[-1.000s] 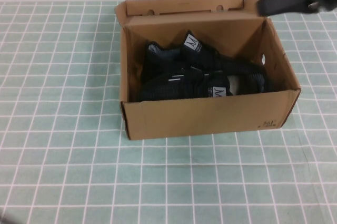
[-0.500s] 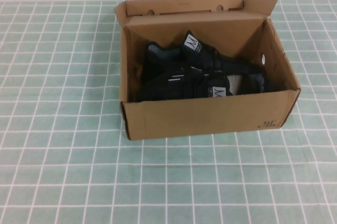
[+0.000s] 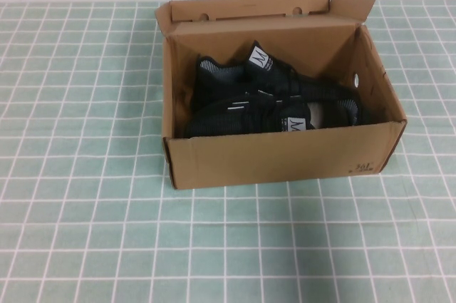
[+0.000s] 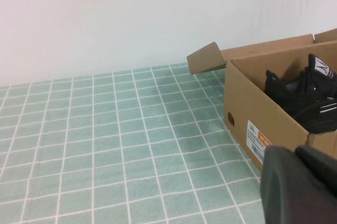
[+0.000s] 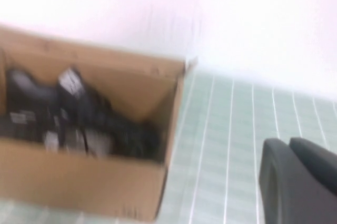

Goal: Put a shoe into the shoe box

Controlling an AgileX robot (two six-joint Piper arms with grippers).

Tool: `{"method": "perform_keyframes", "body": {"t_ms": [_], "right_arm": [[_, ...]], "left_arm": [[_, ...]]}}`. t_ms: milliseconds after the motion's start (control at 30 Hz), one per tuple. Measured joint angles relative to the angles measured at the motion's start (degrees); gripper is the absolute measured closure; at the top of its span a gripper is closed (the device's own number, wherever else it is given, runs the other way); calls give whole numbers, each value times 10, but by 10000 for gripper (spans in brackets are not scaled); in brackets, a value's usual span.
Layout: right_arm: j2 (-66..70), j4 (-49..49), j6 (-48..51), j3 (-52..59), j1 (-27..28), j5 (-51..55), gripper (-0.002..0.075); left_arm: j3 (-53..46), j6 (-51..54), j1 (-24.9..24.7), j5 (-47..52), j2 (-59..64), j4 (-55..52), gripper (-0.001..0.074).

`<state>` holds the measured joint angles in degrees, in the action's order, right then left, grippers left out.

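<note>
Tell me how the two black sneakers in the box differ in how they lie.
The nearer shoe lies along the front wall of the shoe box, its white tongue label toward the right. The farther shoe lies behind it, higher, its label nearer the back wall. Both are black knit with white labels, and both sit inside the box. Neither claw touches them: left claw and right claw are outside the box.
</note>
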<state>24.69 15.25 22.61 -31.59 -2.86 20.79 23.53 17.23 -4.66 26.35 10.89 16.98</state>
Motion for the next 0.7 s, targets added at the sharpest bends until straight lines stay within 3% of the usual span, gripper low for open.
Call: {"method": "perform_keyframes", "body": {"t_ms": [300, 700], "right_arm": [[-7, -8, 1, 125, 0, -35, 731], [-7, -10, 2, 155, 0, -84, 732]], "left_arm": [[0, -1, 0, 0, 0, 1, 732], [0, -1, 0, 0, 0, 1, 732]]}}
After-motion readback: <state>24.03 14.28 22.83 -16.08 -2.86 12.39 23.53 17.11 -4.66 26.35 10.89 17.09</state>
